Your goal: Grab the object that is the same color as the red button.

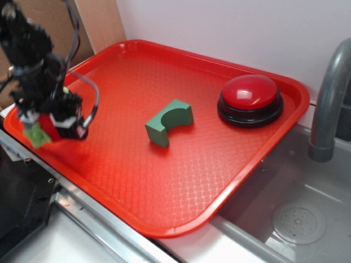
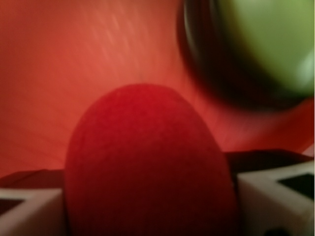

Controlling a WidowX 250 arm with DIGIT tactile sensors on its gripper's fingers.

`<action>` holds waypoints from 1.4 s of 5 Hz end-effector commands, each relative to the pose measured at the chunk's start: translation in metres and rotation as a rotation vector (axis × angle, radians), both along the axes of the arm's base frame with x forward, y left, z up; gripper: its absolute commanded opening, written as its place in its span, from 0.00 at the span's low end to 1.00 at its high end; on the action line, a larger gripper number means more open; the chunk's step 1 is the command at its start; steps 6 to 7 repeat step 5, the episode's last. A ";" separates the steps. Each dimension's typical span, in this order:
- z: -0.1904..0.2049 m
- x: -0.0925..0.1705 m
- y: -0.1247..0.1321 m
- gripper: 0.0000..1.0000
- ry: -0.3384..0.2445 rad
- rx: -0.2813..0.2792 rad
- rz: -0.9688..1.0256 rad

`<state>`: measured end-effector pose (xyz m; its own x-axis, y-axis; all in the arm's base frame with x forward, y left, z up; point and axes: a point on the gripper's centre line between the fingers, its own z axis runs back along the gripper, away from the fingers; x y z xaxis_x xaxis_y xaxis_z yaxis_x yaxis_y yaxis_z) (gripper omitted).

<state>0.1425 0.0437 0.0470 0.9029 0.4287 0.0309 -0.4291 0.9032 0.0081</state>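
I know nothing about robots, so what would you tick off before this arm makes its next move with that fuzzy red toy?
1. Right thing chosen: the red toy fruit matches the red button in color. Ok.
2. Toy between the fingers: the wrist view shows it filling the gap between the white fingertips of the gripper. Ok.
3. Grip firm enough to lift: cannot tell.
4. Toy off the tray: cannot tell; the gripper hides its underside.
5. Green arch block out of the way: it lies mid-tray, apart from the gripper. Ok.
6. Pale green button nearby: it looms close in the wrist view. Not ok; go carefully.
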 end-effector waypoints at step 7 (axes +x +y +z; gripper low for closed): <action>0.156 0.094 -0.036 0.00 -0.037 0.064 -0.380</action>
